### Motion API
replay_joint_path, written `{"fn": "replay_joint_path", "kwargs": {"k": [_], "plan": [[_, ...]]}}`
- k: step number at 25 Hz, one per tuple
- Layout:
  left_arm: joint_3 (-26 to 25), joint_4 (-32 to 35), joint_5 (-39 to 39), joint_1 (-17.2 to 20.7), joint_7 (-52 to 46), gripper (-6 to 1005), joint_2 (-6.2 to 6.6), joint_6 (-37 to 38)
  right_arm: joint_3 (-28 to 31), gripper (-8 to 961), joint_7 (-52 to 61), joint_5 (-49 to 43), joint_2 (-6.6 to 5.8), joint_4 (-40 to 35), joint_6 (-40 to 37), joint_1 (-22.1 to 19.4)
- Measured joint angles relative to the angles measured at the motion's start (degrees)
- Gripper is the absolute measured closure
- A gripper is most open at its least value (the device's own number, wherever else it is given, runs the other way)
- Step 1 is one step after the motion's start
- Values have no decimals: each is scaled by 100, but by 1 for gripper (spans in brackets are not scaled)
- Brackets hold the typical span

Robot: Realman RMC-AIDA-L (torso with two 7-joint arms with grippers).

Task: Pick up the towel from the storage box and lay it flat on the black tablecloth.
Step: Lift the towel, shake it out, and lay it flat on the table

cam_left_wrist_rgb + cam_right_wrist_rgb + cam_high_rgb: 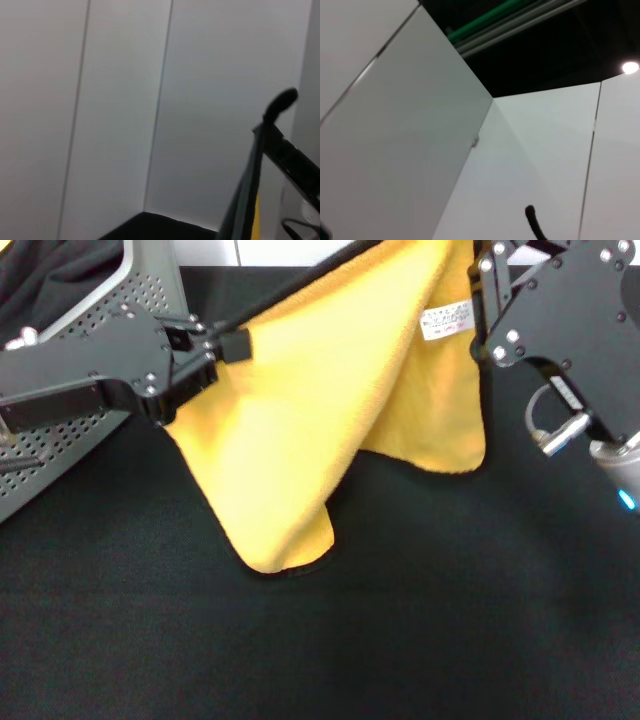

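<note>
You are looking at two pieces of printed matter: a white sticker on the right arm, and a small white label [446, 321] sewn onto the yellow-orange towel [300, 440], near its upper edge in the head view, close beside the right arm. Several short lines of dark print are showing on it, but they are coming through too small and soft for you to make out any word, brand or number. The left wrist and right wrist views are giving you mostly plain pale wall panels, and nothing there is carrying lettering or signs that you can read.
</note>
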Motion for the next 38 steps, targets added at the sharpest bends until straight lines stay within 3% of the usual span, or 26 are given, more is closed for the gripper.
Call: {"fn": "replay_joint_path", "kwargs": {"k": [4,9,23,38], "plan": [[63,-196,132,-93,160,929,0,159,703,941,756,-808,-26,-1,51,-20],[210,-477,166,-116,429,907,-7,203,1717,941,1682,-1951,34,-31,147,-41],[219,-1249,175,-408,1051,820,-31,175,3204,940,3199,-3720,45,-596,394,-75],[575,-2040,177,-693,1500,807,-34,204,3628,939,3412,-4022,44,-906,621,-55]]}}
